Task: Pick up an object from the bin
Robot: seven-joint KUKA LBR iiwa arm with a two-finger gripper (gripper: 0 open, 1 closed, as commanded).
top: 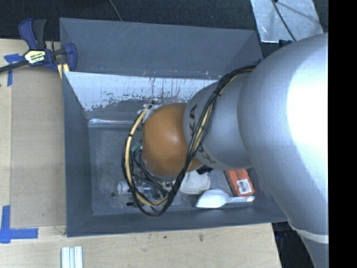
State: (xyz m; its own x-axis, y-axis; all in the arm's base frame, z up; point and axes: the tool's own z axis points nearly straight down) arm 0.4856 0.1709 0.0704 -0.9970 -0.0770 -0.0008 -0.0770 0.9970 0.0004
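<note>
My gripper (pixel 143 191) is low in the bin near its front wall, left of centre, mostly hidden under the arm's orange cover and cables. Just to its right lies a white rounded object (pixel 196 183), partly under the arm. In front of that rests a white spoon-like piece (pixel 215 200) with a thin handle pointing right. Further right lies a small orange box with a white label (pixel 240 183). I see nothing held by the gripper.
The big grey arm covers the bin's right half and much of its middle. The bin's left floor and its sloping back wall show bare metal. Looped cables hang around the cover, close to the front wall.
</note>
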